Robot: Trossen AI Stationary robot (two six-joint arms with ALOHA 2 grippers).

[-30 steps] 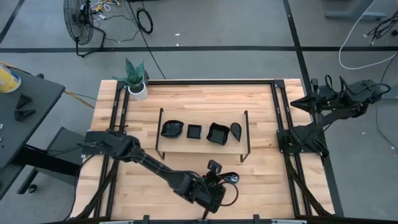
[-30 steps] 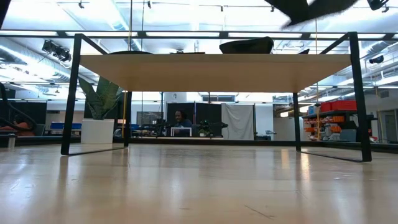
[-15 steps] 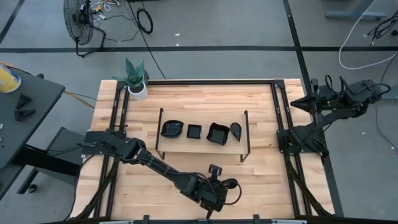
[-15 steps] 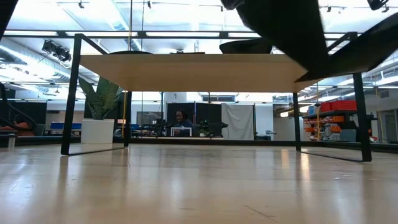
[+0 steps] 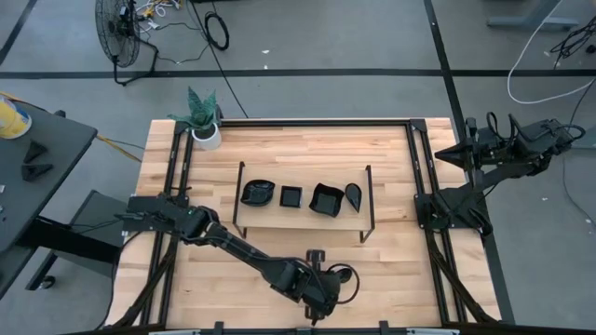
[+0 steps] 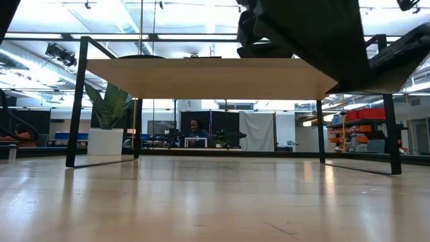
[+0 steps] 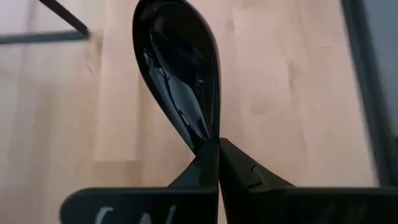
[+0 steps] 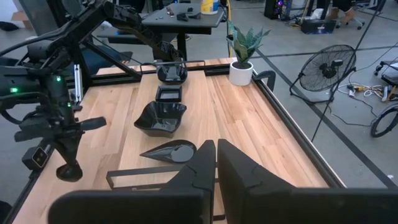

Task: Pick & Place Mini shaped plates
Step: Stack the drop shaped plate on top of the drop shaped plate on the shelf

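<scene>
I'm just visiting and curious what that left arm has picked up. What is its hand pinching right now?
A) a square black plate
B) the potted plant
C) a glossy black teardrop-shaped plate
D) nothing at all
C: the left wrist view shows the left hand shut on the pointed tip of a glossy black teardrop plate, over the wooden table.

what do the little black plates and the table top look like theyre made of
Mini shaped plates: glossy black, probably glazed ceramic or hard plastic; the teardrop plate pinched in the left hand mirrors the lights sharply. Which of the two, the look leaves open.

Table top: pale wood in joined strips, butcher-block style, with visible grain and a low-sheen finish.
</scene>
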